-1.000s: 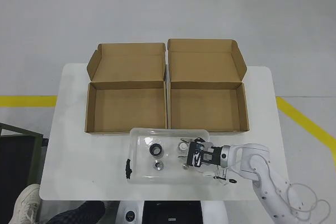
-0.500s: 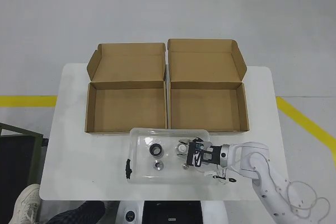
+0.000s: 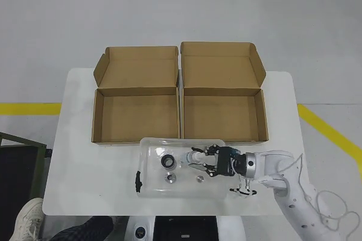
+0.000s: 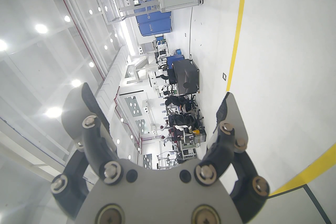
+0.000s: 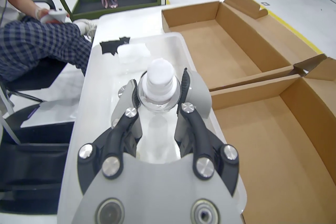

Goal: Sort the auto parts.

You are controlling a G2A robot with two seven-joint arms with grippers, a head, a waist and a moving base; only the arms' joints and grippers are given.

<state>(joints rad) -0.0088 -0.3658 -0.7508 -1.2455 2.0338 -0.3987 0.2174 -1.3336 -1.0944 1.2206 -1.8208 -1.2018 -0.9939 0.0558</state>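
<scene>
Over the clear bin [image 3: 149, 181] on the white counter [image 3: 78, 156], the right hand [image 5: 158, 84] pinches a white-capped part [image 5: 160, 74] by its round collar; it could slip free before reaching a box [image 3: 220, 117].

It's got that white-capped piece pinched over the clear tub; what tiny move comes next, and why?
Probably lift straight up. The right end effector is shut on the white-capped part, which is over the clear tub, so it should clear the rim before heading to a cardboard box.
</scene>
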